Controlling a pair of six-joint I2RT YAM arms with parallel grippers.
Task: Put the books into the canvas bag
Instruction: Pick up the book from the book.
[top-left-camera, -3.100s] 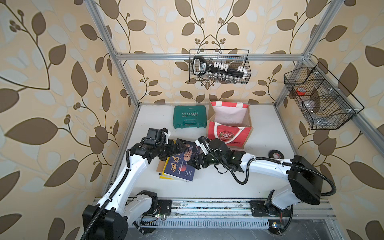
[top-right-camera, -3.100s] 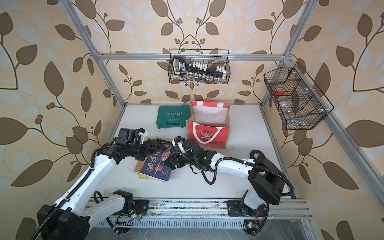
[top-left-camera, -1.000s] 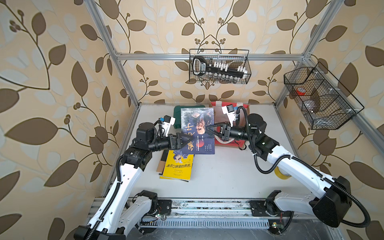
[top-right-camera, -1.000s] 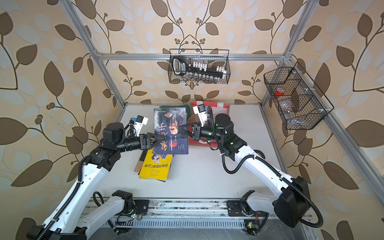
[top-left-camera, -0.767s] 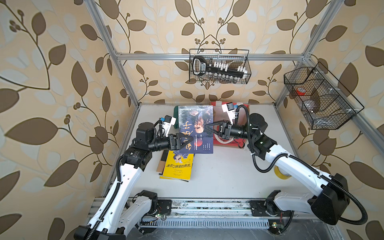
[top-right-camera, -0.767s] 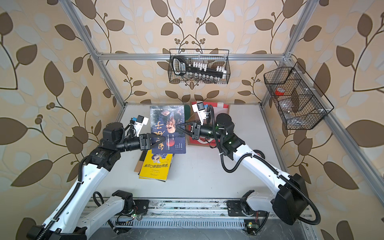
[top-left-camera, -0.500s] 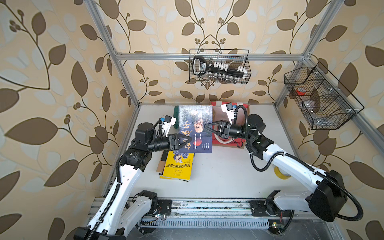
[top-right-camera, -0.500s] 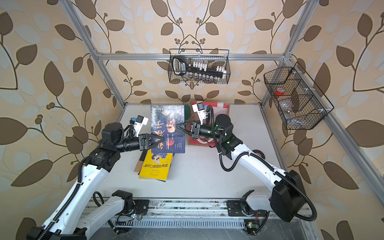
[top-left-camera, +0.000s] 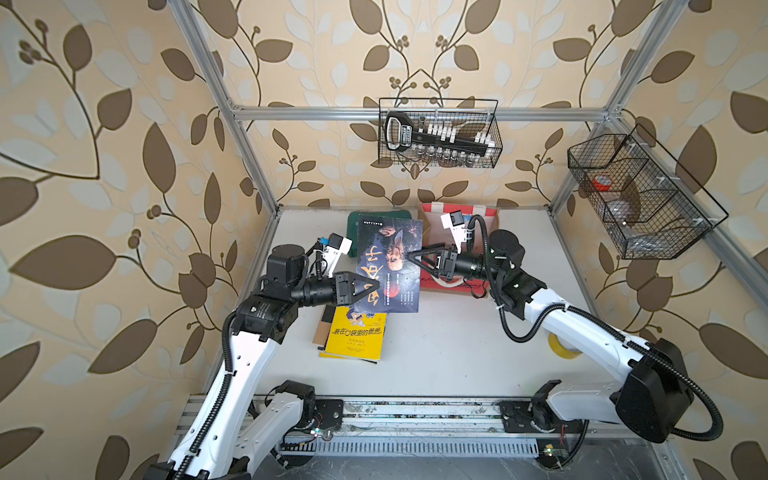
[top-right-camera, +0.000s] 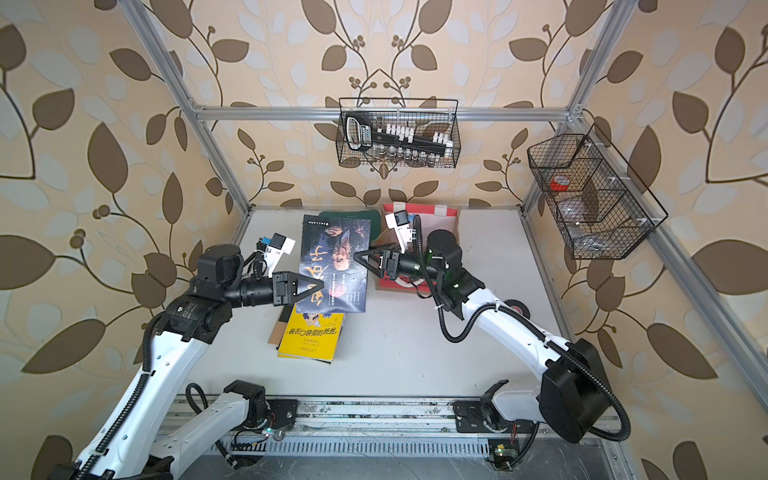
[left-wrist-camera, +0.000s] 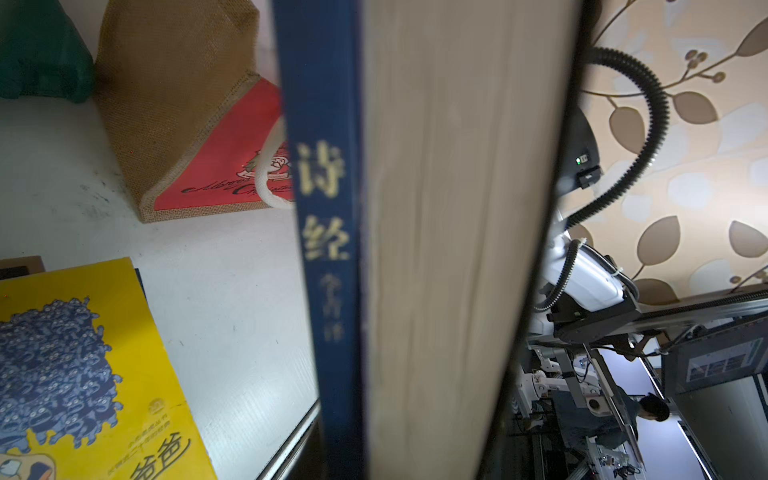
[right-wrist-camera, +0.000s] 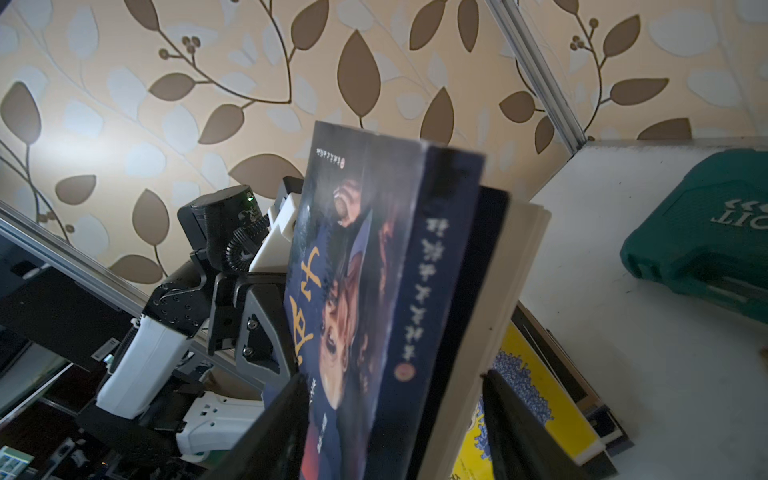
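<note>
A small stack of dark navy books (top-left-camera: 388, 266) (top-right-camera: 334, 266) hangs upright in the air above the table. My left gripper (top-left-camera: 376, 286) (top-right-camera: 321, 286) is shut on its lower left edge; the left wrist view is filled by the blue spine (left-wrist-camera: 328, 208) and page edges. My right gripper (top-left-camera: 409, 257) (right-wrist-camera: 392, 376) is open at the opposite edge, its jaws standing apart either side of the books (right-wrist-camera: 374, 291). A yellow book (top-left-camera: 353, 336) (left-wrist-camera: 83, 353) lies on the table on top of other books. The canvas bag (top-left-camera: 469, 284) (left-wrist-camera: 174, 104) stands behind the right gripper, largely hidden.
A green tool case (top-left-camera: 361, 220) (right-wrist-camera: 706, 237) lies at the back beside the bag. Black wire baskets hang on the back wall (top-left-camera: 438, 133) and the right wall (top-left-camera: 640, 195). A yellow tape roll (top-left-camera: 561, 347) lies under the right arm, a black one (top-right-camera: 517, 307) near it.
My left gripper has closed on the raised books. My right gripper, shut on them half a second ago, now stands open. The books have drifted slightly left.
</note>
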